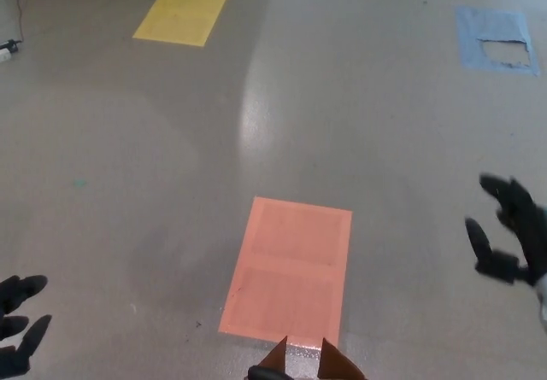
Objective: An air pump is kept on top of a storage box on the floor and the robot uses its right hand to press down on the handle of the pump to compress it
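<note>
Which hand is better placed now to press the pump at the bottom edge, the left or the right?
Probably the right hand: it hangs open, raised beside the orange floor patch. The left hand sits low at the far corner. Only a brown tip shows at the bottom edge.
</note>
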Motion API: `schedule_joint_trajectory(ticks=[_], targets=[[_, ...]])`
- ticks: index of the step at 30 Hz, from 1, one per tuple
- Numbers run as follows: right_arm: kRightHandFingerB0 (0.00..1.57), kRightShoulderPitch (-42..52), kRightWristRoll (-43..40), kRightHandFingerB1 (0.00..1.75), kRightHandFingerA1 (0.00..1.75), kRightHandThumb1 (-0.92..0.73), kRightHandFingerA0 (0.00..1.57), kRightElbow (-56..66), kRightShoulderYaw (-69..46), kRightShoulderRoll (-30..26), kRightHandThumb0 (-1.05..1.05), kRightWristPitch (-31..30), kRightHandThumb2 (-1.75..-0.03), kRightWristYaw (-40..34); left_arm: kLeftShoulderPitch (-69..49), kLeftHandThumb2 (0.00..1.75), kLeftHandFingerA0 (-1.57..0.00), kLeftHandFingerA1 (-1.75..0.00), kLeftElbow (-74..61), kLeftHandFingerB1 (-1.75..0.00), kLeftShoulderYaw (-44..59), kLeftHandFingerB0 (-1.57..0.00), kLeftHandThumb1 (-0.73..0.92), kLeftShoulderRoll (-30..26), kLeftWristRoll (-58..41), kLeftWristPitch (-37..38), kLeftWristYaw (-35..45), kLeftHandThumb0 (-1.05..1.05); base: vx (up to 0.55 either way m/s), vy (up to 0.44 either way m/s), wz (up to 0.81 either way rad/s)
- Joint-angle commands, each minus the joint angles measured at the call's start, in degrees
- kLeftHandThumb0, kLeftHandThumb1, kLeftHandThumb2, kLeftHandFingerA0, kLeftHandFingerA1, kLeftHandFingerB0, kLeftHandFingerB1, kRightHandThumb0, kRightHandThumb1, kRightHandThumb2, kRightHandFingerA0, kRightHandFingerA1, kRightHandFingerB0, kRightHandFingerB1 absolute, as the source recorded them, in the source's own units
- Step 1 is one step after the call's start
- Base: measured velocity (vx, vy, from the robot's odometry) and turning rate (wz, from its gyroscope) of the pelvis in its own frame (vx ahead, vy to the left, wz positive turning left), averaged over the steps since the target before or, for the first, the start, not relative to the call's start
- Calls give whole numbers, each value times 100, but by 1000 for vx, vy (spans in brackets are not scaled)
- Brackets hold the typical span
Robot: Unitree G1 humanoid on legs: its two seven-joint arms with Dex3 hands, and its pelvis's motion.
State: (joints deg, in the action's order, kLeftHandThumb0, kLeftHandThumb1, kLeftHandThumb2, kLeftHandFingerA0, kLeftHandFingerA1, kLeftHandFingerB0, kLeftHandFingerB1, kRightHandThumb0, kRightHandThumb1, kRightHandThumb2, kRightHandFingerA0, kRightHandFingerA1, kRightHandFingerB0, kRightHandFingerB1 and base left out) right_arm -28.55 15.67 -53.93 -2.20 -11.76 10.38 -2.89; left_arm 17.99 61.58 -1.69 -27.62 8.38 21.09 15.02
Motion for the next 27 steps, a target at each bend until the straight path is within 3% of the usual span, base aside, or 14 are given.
schedule_joint_trajectory(ticks=[1,3,4,5,10,17,18,19,21,22,23,24,25,27], targets=[[8,-32,-111,26,32,-78,8,-1820,-113,-274,-77,-813,-106,-217,-37,68,-16,-32,146,-21,-78,-9,90,-209,181,45,-95,-69,0,0,0],[6,147,-46,24,29,-80,6,-2005,-43,-344,-75,-976,-107,-68,-57,70,-17,-33,171,-22,-141,-10,92,-160,238,48,-118,-68,0,0,0],[7,248,-32,21,24,-82,6,-2084,-28,-392,-78,-1002,-106,-42,-85,96,-9,-41,155,-31,-164,-7,77,-114,248,44,-116,-74,0,0,0],[5,383,49,21,22,-84,4,-2166,61,-469,-76,-1048,-109,38,-101,104,-14,-47,169,-33,-188,0,72,-47,245,10,-100,-71,0,0,0],[8,665,237,29,27,-85,7,-2360,422,-687,-75,-1138,-112,369,-55,105,-6,-44,333,-32,-319,0,74,50,293,-93,-193,-69,0,0,0],[0,641,185,16,19,-89,0,-2347,550,-693,-77,-1123,-116,486,20,104,-10,-45,653,-32,-295,-1,73,88,243,-277,-255,-72,0,0,0],[0,645,172,15,17,-88,0,-2338,562,-668,-79,-1128,-116,506,-24,68,-16,-31,786,-22,-310,-9,90,70,289,-266,-381,-69,0,0,0],[0,654,183,16,18,-88,0,-2331,587,-661,-78,-1103,-116,520,-47,100,-10,-43,826,-34,-310,-5,75,60,299,-258,-426,-73,0,0,0],[6,667,249,25,26,-87,7,-2317,677,-670,-75,-999,-114,559,-52,101,-10,-43,909,-33,-257,-5,75,35,245,-274,-407,-73,0,0,0],[7,671,266,26,27,-86,7,-2312,715,-675,-76,-960,-114,587,-48,68,-16,-31,949,-22,-223,-9,90,25,209,-279,-383,-68,0,0,0],[7,671,252,26,27,-86,7,-2310,724,-678,-76,-960,-114,603,-42,68,-16,-31,967,-22,-207,-9,90,25,196,-271,-369,-68,0,0,0],[8,654,287,30,30,-87,9,-2308,768,-692,-76,-949,-114,619,-35,104,-5,-43,980,-32,-171,-1,73,30,159,-262,-341,-71,0,0,0],[6,606,300,20,26,-88,7,-2305,804,-707,-79,-975,-114,638,-11,104,-13,-47,996,-33,-127,0,73,36,130,-251,-318,-71,0,0,0],[6,536,264,23,30,-86,6,-2303,796,-707,-76,-1025,-113,644,41,96,-8,-40,999,-32,-117,-7,77,34,155,-262,-325,-73,0,0,0]])
